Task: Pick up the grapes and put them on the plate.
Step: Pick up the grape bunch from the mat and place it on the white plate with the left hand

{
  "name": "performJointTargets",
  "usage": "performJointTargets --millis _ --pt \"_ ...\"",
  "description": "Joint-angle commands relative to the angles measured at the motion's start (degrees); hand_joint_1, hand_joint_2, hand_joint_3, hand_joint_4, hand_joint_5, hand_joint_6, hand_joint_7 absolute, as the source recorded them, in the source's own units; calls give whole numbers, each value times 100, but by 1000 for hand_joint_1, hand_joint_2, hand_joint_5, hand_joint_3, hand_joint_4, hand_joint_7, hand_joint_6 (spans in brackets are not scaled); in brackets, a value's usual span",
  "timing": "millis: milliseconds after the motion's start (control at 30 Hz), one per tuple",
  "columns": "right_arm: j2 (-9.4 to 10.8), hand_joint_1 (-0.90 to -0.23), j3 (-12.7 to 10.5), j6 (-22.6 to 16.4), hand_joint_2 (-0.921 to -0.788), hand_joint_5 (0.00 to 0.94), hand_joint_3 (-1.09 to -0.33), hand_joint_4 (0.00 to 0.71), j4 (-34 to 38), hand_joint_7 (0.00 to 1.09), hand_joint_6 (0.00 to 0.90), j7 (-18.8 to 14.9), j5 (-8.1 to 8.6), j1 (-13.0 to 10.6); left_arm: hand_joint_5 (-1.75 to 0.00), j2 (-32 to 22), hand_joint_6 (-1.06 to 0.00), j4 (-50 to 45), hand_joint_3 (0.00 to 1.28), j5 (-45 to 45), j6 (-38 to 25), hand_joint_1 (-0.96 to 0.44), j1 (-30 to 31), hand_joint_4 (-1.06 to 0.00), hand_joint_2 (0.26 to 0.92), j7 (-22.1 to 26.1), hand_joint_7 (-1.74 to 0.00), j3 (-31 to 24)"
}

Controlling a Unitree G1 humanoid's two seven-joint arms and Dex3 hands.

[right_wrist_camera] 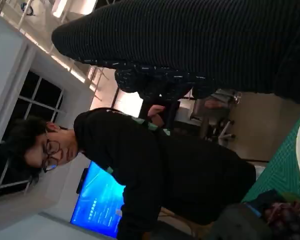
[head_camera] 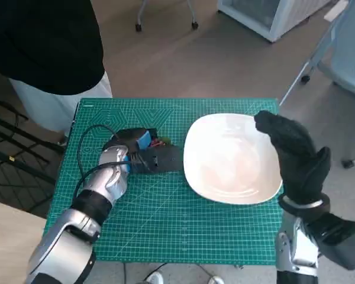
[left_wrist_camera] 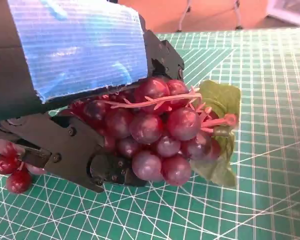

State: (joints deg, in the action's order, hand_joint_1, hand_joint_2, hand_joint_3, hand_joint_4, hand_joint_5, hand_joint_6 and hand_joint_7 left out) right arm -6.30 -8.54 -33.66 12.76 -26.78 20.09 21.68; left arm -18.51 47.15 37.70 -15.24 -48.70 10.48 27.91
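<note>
- Surface (head_camera: pixel 165 225): small table w/ green cutting mat, white grid lines; mat covers nearly all of the top.
- Room: brownish floor; chair legs on castors at far side & at right; white cabinet far right; a blue-lit screen and windows show in right wrist view.
- Person (head_camera: pixel 44 47): dark top, pale trousers, standing at far-left corner of surface; head cut off by the frame in head view.
- Plate (head_camera: pixel 231 158): white, rounded-square, right half of mat, nothing on it.
- Grapes (left_wrist_camera: pixel 155 130): dark red bunch w/ green leaf, left of plate, on the mat.
- Left hand (head_camera: pixel 136 151): blue-taped back, fingers curled round the bunch, gripping it; a few grapes stick out at the wrist side.
- Right hand (head_camera: pixel 293 151): black glove, raised over plate's right edge, fingers loosely apart, holding nothing.
- Hard to see: grapes mostly hidden under left hand in head view; whether bunch is lifted off mat – can't tell. Right wrist view mostly glove & person.
</note>
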Motion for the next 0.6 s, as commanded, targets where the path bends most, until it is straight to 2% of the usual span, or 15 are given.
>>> performJointTargets --millis 33,433,600 --pt "47 -655 23 46 -921 4 -718 292 56 393 1 51 -15 -28 -1410 -366 -452 -1365 251 -13 -245 2 489 -443 921 172 -1373 -260" --pt "63 -655 34 22 -921 4 -718 294 114 395 1 54 -34 29 -1453 -879 -411 -3856 289 121 -504 3 1347 -402 921 340 -1416 -777" --pt "61 -656 32 3 -921 4 -717 295 151 396 1 48 -36 53 -1405 -989 -452 -4575 250 202 -574 3 1589 -452 921 362 -1365 -951"
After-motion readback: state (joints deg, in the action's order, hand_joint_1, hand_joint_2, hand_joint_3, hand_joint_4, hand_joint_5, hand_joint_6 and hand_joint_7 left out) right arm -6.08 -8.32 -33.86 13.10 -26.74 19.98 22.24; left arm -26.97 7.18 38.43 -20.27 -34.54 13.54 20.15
